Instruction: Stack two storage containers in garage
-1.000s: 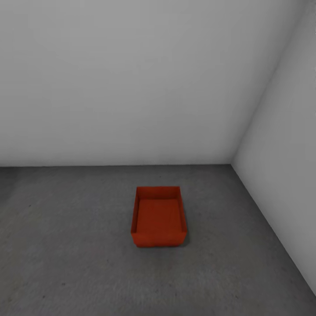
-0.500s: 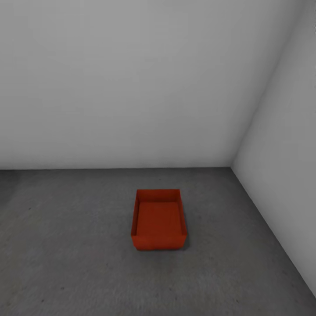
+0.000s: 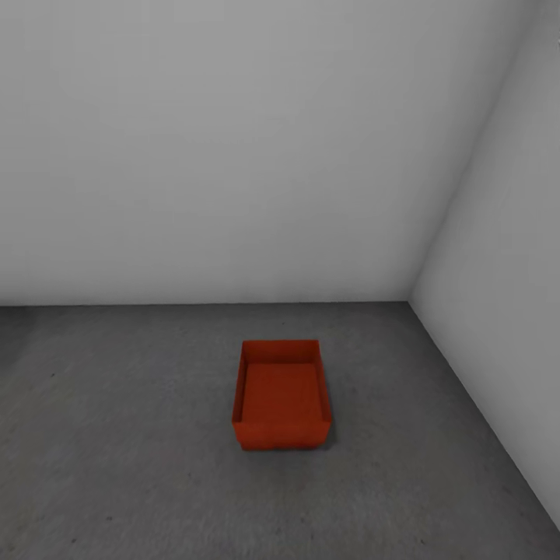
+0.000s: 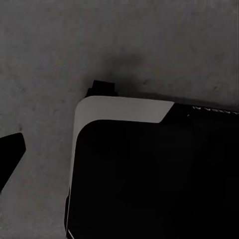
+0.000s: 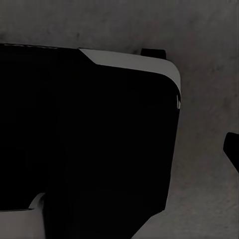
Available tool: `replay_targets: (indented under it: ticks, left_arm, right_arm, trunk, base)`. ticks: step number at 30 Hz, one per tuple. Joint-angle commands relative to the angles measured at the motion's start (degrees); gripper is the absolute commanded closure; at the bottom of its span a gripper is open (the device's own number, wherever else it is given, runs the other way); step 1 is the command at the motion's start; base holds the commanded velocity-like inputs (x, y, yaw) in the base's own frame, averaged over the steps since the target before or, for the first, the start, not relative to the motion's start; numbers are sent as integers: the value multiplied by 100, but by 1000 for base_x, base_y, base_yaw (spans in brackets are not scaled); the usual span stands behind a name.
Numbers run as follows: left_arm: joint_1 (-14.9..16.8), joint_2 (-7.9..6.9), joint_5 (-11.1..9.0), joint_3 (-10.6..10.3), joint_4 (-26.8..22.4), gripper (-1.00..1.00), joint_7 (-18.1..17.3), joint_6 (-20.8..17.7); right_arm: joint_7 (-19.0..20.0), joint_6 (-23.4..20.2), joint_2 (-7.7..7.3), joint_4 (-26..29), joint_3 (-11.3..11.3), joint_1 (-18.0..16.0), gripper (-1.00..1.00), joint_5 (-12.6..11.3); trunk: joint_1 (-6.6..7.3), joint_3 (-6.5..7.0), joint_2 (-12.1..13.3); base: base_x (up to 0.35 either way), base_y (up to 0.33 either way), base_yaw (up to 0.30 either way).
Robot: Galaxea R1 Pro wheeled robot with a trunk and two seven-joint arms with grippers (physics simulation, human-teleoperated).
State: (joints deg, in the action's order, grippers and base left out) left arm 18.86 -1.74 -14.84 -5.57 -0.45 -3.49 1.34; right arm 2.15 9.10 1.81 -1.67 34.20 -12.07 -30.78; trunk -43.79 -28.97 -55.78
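One red-orange open-topped storage container point(image 3: 281, 393) stands on the grey speckled concrete floor point(image 3: 117, 435) of the garage, below the middle in the head view, near the corner of two white walls. Its inside looks bare. A narrow darker strip runs under its near wall, and I cannot tell whether that is a second bin beneath it. A dark fingertip point(image 4: 10, 149) shows at the edge of the left wrist view, over the concrete. Another dark fingertip point(image 5: 232, 147) shows in the right wrist view. Neither view shows how the jaws stand.
A plain white back wall point(image 3: 233, 140) and a white side wall point(image 3: 505, 272) meet behind and to the right of the container. My own black, white-trimmed base point(image 4: 149, 174) point(image 5: 84, 139) shows in both wrist views, standing on the concrete.
The whole head picture has slid down a little, so the camera has moved. The container rests in the same spot on the floor.
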Motion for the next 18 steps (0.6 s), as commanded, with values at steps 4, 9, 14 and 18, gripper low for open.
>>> replay_targets:
  ticks: [4,9,14,18]
  left_arm:
    - [3,-2,-49,-51,2,-100,-20,15]
    - [3,-2,-39,-53,-4,-100,-20,16]
    - [3,-2,-44,-56,0,-100,-20,16]
    - [3,-2,-30,-54,-3,-100,-20,16]
  right_arm:
    - [17,33,4,-18,42,-6,-100,-60]
    - [7,37,4,-17,42,-6,-100,-60]
    - [5,39,4,-17,42,-6,-100,-60]
    - [5,39,4,-17,42,-6,-100,-60]
  trunk:
    - [0,32,-3]
    - [0,77,-3]
    - [0,122,-3]
    - [0,158,-3]
  base:
    - [0,0,0]
    - [0,0,0]
    - [0,0,0]
    - [0,0,0]
